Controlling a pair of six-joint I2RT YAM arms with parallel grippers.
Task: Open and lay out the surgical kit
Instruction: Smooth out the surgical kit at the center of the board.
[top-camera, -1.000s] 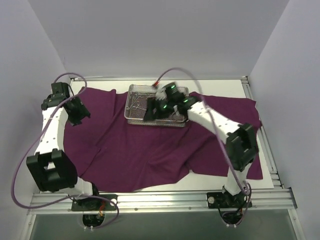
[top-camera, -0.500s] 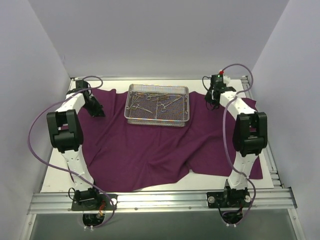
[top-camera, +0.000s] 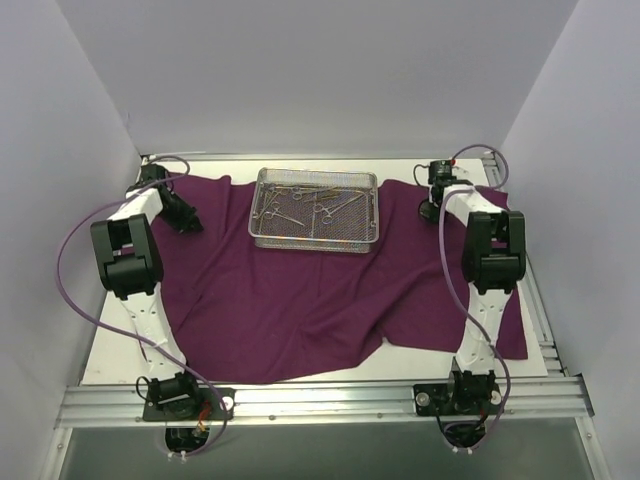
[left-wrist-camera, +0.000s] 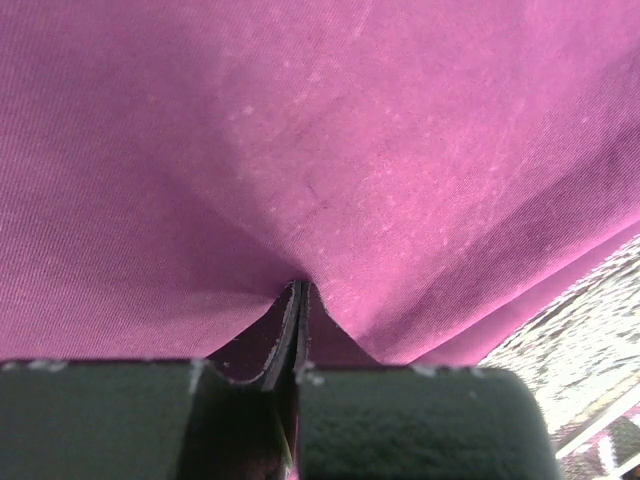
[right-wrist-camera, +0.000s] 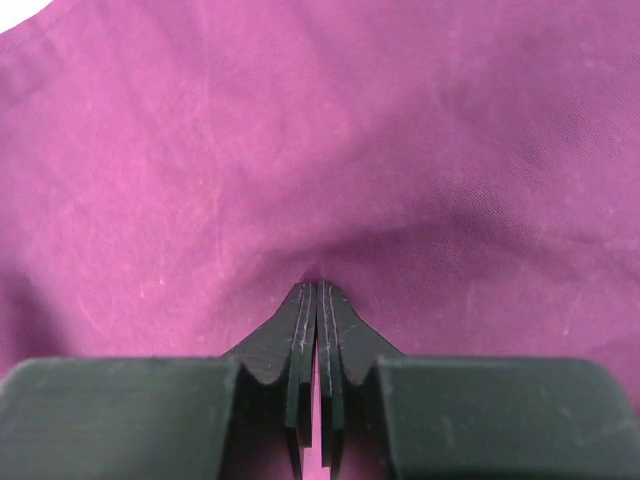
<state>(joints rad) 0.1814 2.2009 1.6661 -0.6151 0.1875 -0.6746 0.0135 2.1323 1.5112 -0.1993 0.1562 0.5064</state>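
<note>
The purple cloth (top-camera: 300, 300) lies spread over most of the desk (top-camera: 400, 362). It is rumpled, with a long fold running toward the near right. On its far middle stands the wire-mesh tray (top-camera: 318, 240), and the steel instruments (top-camera: 300, 205) lie loose inside it, crossed over one another.

The left pincer (top-camera: 185, 218) is down on the far left part of the cloth and the right pincer (top-camera: 432, 207) on the far right part. Both are clenched. In each wrist view the fabric draws up into a small peak right at the meeting fingertips, so each seems to have nipped a thin pucker of cloth.

From where I stand the cloth looks soft, limp and light. It should drape and drag rather than slide as a sheet, and so thin a pinch could slip free under a hard tug. The tray pins its middle, so pulling outward is likely either to stretch the cloth against that weight or to haul the tray along. A corner or hem would give a surer hold.

The tray looks stiff and is best taken by its rim. The instruments look hard, slim and slippery, and their rings may snag each other.
</note>
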